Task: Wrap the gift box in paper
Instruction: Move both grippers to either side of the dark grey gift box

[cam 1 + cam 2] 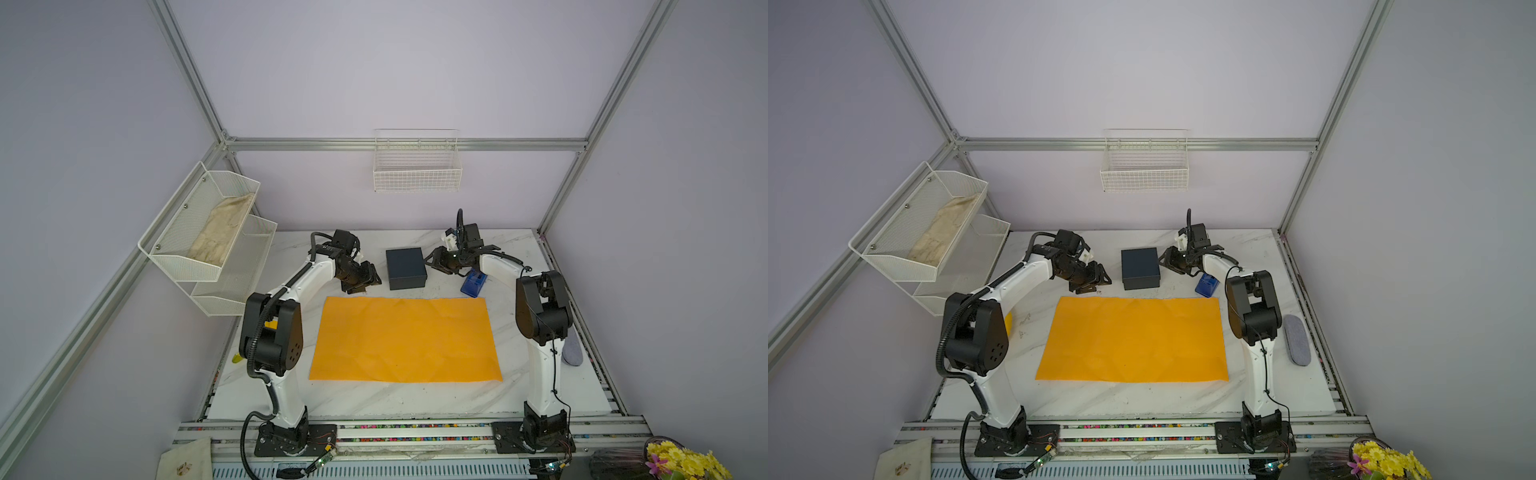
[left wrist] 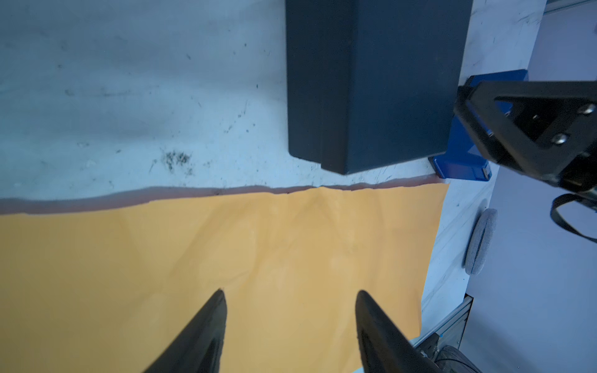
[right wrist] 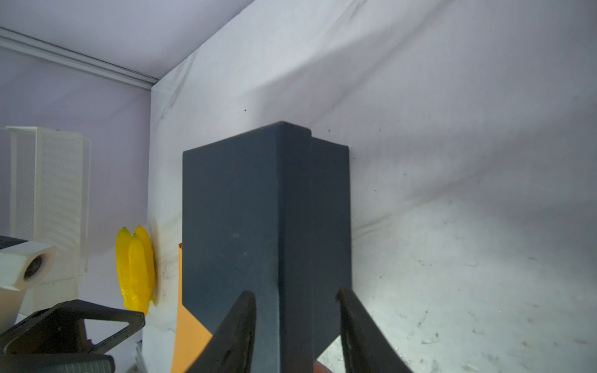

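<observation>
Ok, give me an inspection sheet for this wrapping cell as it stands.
Surface: white marbled table, scuffed.
Job's things: gift box closed, behind the paper, not on it; paper flat, lightly creased.
Clutter: blue tape dispenser right of the box; grey pad; yellow object at the left edge.
Grippers: left gripper open, near the paper's far edge; right gripper astride the box's side, contact unclear.
Cables: black hose on the left arm, thin cable on the right arm.
Surroundings: wire basket, mesh shelf with cloth, flowers.

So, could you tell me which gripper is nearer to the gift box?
Right. The right gripper sits at the gift box, straddling its right edge; the left gripper stands apart, off its left side.
</observation>
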